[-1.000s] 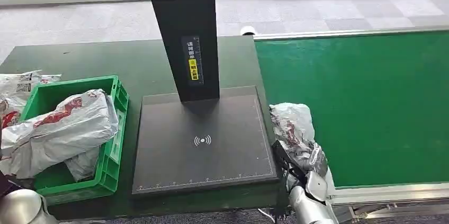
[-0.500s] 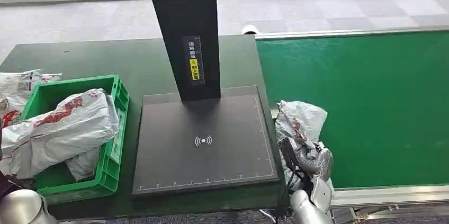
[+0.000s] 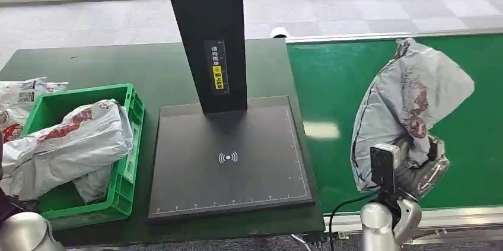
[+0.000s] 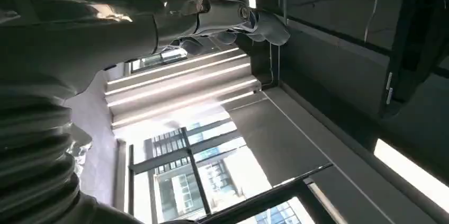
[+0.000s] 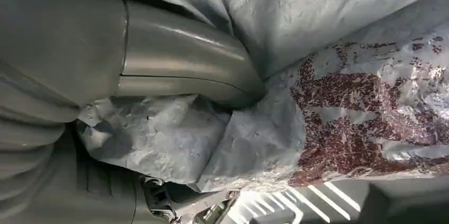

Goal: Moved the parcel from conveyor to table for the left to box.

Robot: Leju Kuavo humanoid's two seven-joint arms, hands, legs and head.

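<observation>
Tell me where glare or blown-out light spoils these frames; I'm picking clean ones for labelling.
Head view: evenly daylit and sharp, with one pale reflection on the green conveyor belt beside the scanner base. Left wrist view: the window is blown out white, leaving the left hand dim and backlit. Right wrist view: soft light, the grey parcel crisp, the thumb showing a mild sheen.

Head view: bright, even daylight; pale glare patch on the green conveyor belt (image 3: 321, 130). Left wrist view: strongly backlit, tall glass windows (image 4: 212, 176) blown out, foreground dark. Right wrist view: dim, close, crinkled grey plastic parcel (image 5: 339, 128) sharp with small highlights.
</observation>
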